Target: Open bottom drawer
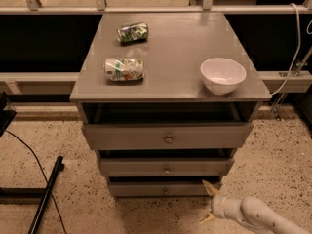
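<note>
The bottom drawer (pixel 146 189) is the lowest, slimmest grey front of the cabinet, with a small round knob (pixel 165 191) at its centre. It sits nearly flush, showing only a dark gap above it. My gripper (pixel 209 204) hovers low over the floor, just off the drawer's right end. Its two tan fingertips (pixel 210 187) are spread apart, one above the other, and hold nothing. The upper fingertip lies close to the drawer's right corner. The white arm runs off the frame at the bottom right.
The two wider drawers (pixel 168 136) above stick out slightly. On the cabinet top (pixel 180 43) are a white bowl (pixel 223 75) and two crushed cans (pixel 124 69). A black stand and cable (pixel 46 194) lie on the speckled floor at left.
</note>
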Available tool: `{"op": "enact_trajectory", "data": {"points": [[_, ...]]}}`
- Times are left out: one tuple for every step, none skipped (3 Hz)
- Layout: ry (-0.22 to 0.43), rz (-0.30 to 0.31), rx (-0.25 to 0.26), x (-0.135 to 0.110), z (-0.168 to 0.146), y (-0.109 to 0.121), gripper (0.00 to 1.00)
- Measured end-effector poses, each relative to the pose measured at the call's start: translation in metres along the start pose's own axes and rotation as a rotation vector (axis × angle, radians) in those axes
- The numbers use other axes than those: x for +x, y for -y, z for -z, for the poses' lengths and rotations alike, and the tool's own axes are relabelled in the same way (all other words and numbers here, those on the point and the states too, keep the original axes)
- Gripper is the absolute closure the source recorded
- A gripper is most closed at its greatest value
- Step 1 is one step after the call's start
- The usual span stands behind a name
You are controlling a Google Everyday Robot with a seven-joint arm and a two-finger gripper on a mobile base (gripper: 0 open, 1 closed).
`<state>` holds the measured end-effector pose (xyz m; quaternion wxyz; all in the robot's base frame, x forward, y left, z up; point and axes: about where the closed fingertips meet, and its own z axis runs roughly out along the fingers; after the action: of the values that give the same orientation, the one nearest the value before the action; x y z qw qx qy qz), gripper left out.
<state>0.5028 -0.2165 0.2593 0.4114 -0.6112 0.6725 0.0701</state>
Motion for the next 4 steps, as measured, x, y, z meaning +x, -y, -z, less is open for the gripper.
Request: {"op": "enact_trajectory", "data": {"points": [[0.008,-0.004,-0.021,0.013,-0.015,0.013,0.00],[0.001,-0.015,-0.046,0.026,-0.029,0.018,0.00],[0.000,-0.017,-0.064,0.035,-0.042,0.021,0.00],[0.007,-0.012,-0.075,0.040,-0.056,0.029,0.00]]}}
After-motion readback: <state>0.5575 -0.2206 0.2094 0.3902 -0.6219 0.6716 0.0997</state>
